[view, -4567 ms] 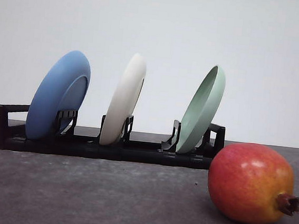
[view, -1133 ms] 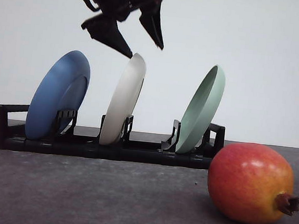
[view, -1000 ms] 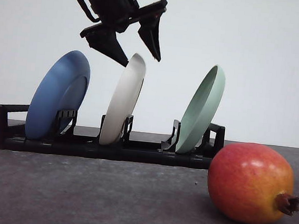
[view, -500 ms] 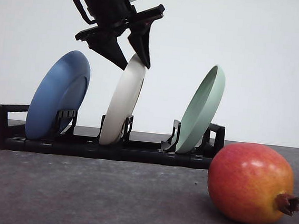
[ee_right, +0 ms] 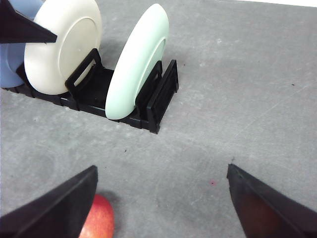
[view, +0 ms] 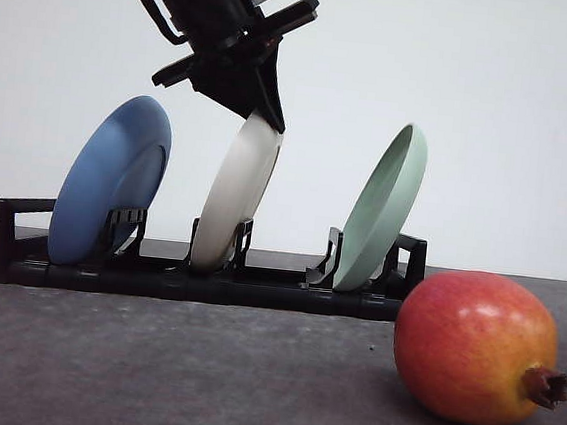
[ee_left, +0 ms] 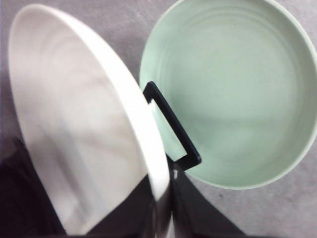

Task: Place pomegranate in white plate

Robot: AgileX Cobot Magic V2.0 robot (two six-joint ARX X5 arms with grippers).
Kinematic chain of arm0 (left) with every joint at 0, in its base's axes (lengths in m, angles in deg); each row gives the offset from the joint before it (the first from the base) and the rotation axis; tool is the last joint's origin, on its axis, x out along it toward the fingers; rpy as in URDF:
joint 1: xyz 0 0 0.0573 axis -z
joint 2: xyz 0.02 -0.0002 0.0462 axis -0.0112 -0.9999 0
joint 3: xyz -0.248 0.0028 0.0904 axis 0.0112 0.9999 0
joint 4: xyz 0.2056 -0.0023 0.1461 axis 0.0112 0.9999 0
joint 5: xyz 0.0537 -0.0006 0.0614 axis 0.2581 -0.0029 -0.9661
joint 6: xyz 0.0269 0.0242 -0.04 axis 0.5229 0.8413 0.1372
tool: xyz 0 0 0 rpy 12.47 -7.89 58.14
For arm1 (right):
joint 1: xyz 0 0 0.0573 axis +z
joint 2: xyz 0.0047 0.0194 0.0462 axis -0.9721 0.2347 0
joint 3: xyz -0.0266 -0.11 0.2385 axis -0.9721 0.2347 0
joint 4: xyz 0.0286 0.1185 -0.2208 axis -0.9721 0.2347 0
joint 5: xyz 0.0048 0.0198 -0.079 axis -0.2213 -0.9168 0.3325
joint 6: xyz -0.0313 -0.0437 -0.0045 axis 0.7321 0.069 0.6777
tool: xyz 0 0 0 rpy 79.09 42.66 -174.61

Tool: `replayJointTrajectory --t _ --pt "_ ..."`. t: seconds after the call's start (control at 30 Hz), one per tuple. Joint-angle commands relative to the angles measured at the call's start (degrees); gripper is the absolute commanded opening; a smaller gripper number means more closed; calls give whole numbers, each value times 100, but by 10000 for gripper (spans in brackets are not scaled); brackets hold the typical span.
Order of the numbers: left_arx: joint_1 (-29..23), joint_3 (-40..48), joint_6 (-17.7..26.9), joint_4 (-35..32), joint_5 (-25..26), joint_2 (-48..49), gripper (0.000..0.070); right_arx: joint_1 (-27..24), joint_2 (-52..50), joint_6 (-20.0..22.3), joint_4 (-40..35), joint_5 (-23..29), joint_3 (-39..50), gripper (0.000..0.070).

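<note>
Clamping the white plate (view: 237, 193) rim, left pincer (view: 262, 118) hides its top edge.

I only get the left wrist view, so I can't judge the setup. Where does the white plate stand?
Observer: The white plate stands on edge in the middle slot of a black rack, between a blue plate and a pale green plate. The left gripper is shut on its top rim.
Operator: Where is the pomegranate?
Observer: The pomegranate lies on the grey table, in front of the rack's right end, untouched.
Operator: And the right gripper?
Observer: The right gripper hangs above the table with its jaws open, the pomegranate beside one of them.
</note>
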Motion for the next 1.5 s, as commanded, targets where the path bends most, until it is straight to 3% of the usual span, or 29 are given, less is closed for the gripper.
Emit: replayJointTrajectory --t 0.0,0.5,0.73,1.0,1.1,1.47 --pt "15 -168 -53 -52 34 -105 3 20 22 -7 -35 -4 -111 531" --pt "15 -179 -181 -277 336 593 3 20 22 -7 -39 -4 -111 531" --pt "46 -179 -329 -500 994 1182 4 20 22 -7 -40 -4 -111 531" --pt "372 -179 -141 -423 1019 1977 5 20 22 -7 -42 -4 -111 531" --pt "575 -179 101 -146 738 2265 6 20 22 -7 -39 -4 -111 531" --pt "1879 -146 1064 1472 -1237 2865 7 20 22 -7 -44 -4 -111 531"
